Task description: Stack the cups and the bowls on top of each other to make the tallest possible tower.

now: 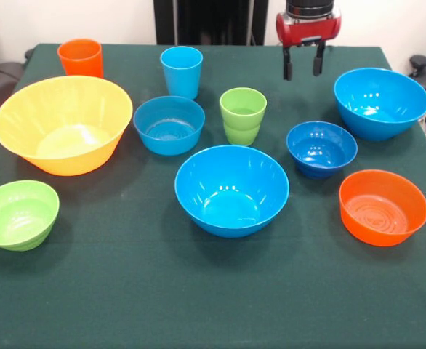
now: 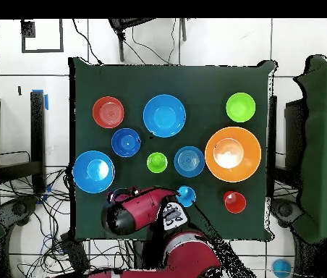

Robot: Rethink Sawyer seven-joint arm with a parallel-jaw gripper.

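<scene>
My gripper hangs open and empty above the table's far edge, between the light blue cup and a large bright blue bowl. The orange cup stands far left, the lime green cup in the middle. The yellow-orange bowl, medium light blue bowl, second large blue bowl, dark blue bowl, orange bowl and lime green bowl all stand apart, upright. No nested pile shows.
The green-clothed table has bare cloth along its near edge. In the overhead view the red arm reaches over the table's bottom edge beside the light blue cup. Cables lie on the floor around the table.
</scene>
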